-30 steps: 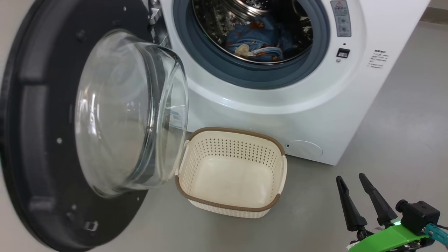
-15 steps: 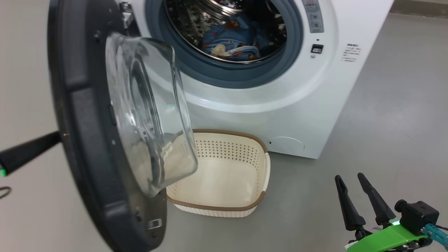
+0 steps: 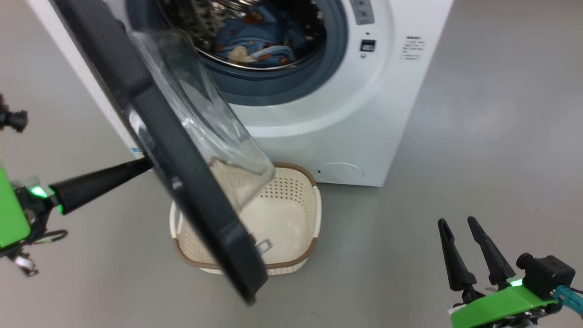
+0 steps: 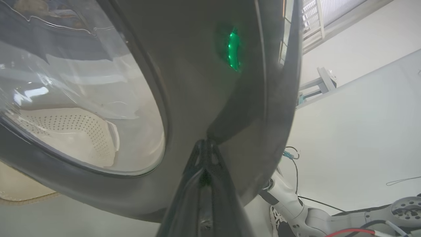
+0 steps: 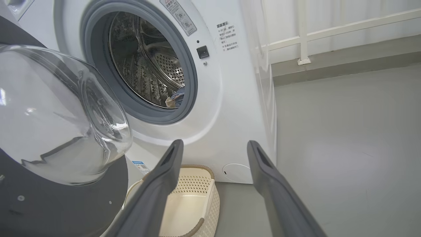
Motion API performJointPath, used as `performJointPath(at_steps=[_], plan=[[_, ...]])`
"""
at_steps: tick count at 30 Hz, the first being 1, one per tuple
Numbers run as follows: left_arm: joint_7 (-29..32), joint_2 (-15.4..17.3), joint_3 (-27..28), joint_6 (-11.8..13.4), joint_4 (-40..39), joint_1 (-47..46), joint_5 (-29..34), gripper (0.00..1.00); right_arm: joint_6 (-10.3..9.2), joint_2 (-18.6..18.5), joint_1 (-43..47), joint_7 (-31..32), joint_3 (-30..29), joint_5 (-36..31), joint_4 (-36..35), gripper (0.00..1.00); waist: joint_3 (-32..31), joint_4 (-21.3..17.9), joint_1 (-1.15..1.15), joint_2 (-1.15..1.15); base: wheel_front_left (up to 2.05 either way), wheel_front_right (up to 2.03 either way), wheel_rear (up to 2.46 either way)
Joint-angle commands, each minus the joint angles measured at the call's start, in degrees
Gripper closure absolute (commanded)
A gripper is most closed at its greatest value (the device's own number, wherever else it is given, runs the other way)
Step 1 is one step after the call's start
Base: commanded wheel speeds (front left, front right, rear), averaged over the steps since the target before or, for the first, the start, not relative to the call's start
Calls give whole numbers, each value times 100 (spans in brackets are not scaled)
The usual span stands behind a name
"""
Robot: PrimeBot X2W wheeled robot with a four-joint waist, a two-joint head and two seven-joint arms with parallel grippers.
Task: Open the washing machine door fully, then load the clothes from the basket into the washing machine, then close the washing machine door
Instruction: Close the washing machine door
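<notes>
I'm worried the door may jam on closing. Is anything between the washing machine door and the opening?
Nothing visible. The clothes lie inside the washing machine, clear of the gasket. The basket sits on the floor under the washing machine door; I cannot tell whether they touch.

My head camera looks down steeply from in front of the washer (image 3: 355,127), near enough that its top is cut off; the door (image 3: 173,159) crosses the left edge-on, with the basket (image 3: 316,205) under it. My left wrist camera sits right against the door's outer face, looking through the glass (image 4: 65,82) to the basket. My right wrist camera sits low over the floor (image 5: 345,148), further back, facing the washer's front and into the drum (image 5: 144,65). All three share door and basket; head and right wrist also share the drum
</notes>
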Motion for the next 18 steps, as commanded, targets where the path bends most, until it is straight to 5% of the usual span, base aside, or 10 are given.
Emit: performJointPath(at_steps=[1,18], plan=[[4,197,225,-4,-142,-343,58,100,9,-16,-188,-27,118,-7,-166,0,142,-184,0,0,0,0,0],[-519,-252,14,-49,590,-1302,602,100,9,150,-425,-27,77,-11,-195,0,521,-1121,0,0,0,0,0]])
